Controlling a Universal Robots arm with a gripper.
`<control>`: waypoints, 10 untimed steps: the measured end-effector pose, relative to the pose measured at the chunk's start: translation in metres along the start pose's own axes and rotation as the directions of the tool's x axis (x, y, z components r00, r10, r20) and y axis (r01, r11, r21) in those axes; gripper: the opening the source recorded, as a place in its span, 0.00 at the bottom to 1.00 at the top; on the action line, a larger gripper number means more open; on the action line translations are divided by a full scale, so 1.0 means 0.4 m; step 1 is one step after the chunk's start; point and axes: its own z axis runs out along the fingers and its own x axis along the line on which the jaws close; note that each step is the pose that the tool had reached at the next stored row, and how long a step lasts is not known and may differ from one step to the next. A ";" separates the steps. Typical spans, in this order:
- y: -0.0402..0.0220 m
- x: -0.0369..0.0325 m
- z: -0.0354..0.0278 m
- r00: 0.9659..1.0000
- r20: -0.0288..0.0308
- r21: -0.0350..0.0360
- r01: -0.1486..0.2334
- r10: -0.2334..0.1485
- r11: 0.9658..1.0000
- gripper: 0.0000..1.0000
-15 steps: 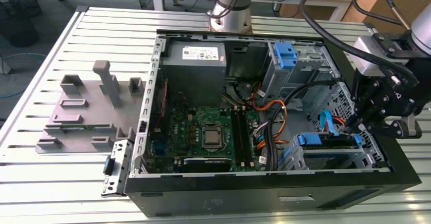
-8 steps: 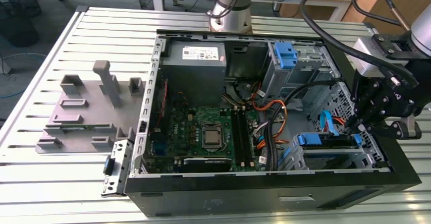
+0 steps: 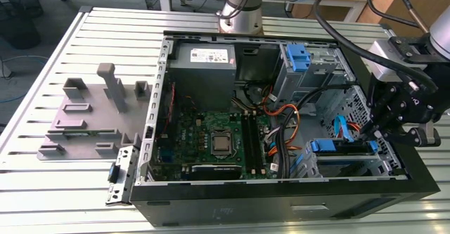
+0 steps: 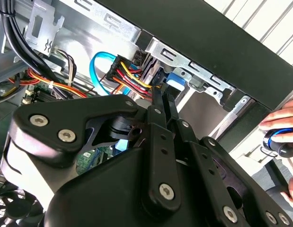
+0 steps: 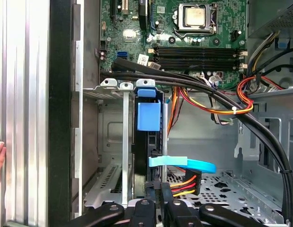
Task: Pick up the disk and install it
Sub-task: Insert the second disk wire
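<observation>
Down at the front corner of the open computer case (image 3: 281, 202), on the exterior view's right, the black end effector (image 3: 393, 134) hangs just over the drive cage, and its fingers look pressed together, thin and side by side, reaching toward the cables. In the first wrist view those fingers (image 5: 155, 208) sit right behind the disk (image 5: 147, 142), which stands on edge in the metal cage, its blue tab (image 5: 148, 116) facing up at the rim of the bay. So the disk is already sitting in its slot, and the fingers are closed on nothing I can make out. A flat light-blue cable (image 5: 184, 164) and a red-and-yellow power plug (image 5: 184, 184) hang at the back of the disk, close to the fingertips. The second wrist view shows the same bundle of coloured wires (image 4: 129, 78) with the blue cable looping beside it. At the case edge a person's hand (image 4: 286, 125) rests by a blue ring. Further in, thick black cables (image 5: 222, 99) sweep across above the cage. Beyond them lies the green motherboard (image 3: 211, 134) with its bare processor (image 3: 220, 144). Against the back wall sits the grey power supply (image 3: 204, 60), and beside it a second blue bracket (image 3: 299, 57) in the upper bay. Off on the exterior view's left, a grey fixture (image 3: 91, 113) stands on the slatted surface (image 3: 56, 192).
</observation>
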 end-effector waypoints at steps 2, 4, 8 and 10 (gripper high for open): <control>0.000 0.002 0.002 1.000 0.000 0.000 0.000 0.000 1.000 0.16; 0.000 0.005 0.005 1.000 0.000 0.000 0.000 0.000 1.000 0.16; 0.000 0.007 0.008 1.000 0.000 0.000 0.000 0.000 1.000 0.16; 0.000 0.007 0.008 1.000 0.000 0.000 0.000 0.000 1.000 0.16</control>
